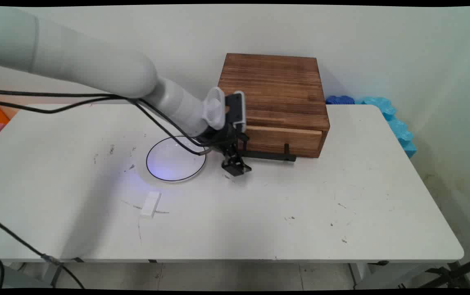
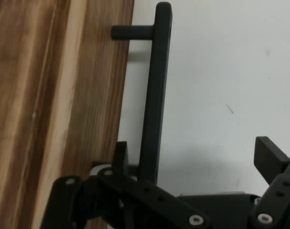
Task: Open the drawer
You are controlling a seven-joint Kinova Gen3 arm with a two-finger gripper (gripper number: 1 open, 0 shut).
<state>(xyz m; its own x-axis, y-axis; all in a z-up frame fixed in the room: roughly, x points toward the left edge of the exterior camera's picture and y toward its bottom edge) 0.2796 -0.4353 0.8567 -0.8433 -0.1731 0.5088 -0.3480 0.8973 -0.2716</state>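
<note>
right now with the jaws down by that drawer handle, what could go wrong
The gripper is open with one finger between the black handle and the wooden drawer box; a skewed pull might scrape the wood or slip off. The white plate sits close beside the arm and could be bumped.

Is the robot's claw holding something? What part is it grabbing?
Nothing is held yet. The gripper is open, with the drawer's black handle between its fingers near one end of the bar, on the wooden box.
</note>
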